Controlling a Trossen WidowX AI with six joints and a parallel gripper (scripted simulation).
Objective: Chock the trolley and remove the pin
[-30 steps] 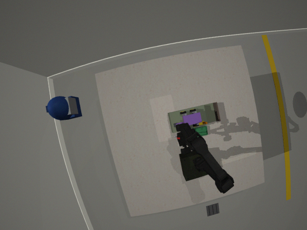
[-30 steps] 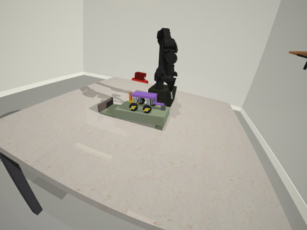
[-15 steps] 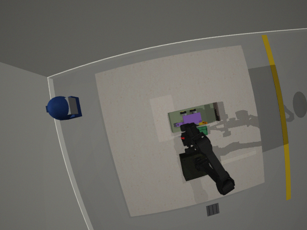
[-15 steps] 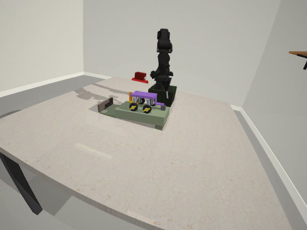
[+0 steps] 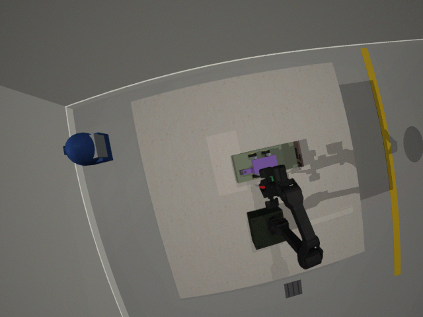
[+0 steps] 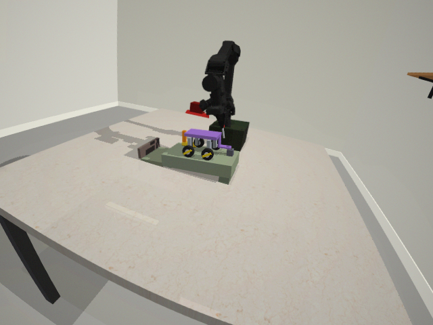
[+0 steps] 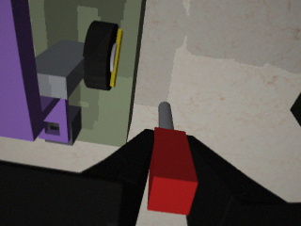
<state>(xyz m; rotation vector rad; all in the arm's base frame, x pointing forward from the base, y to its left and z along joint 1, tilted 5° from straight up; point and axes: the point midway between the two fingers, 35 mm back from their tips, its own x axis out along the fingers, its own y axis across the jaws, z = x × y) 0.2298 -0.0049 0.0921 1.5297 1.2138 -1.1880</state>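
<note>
My gripper (image 5: 262,187) (image 6: 222,126) (image 7: 166,140) is shut on the red-headed stop pin (image 6: 223,133) (image 7: 171,157). Its grey shaft points down, clear of the ramp (image 5: 239,167) (image 6: 199,168) (image 7: 104,123) and beside its long side. The purple trolley (image 5: 264,164) (image 6: 202,133) (image 7: 13,71) stands on the ramp, its uphill bracket (image 7: 54,131) without a pin. The yellow chock (image 6: 184,136) shows its orange handle by the far downhill wheel; whether it touches the wheel cannot be told. Only a sliver of the green tray (image 5: 272,178) shows beneath my arm, beside the ramp.
A brown end wall (image 5: 299,153) (image 6: 148,147) stands at the ramp's low end. A dark green block (image 5: 256,232) (image 6: 241,133) sits at my arm's base, nearer the base than the ramp. A blue bin-like object (image 5: 80,148) lies beyond the table.
</note>
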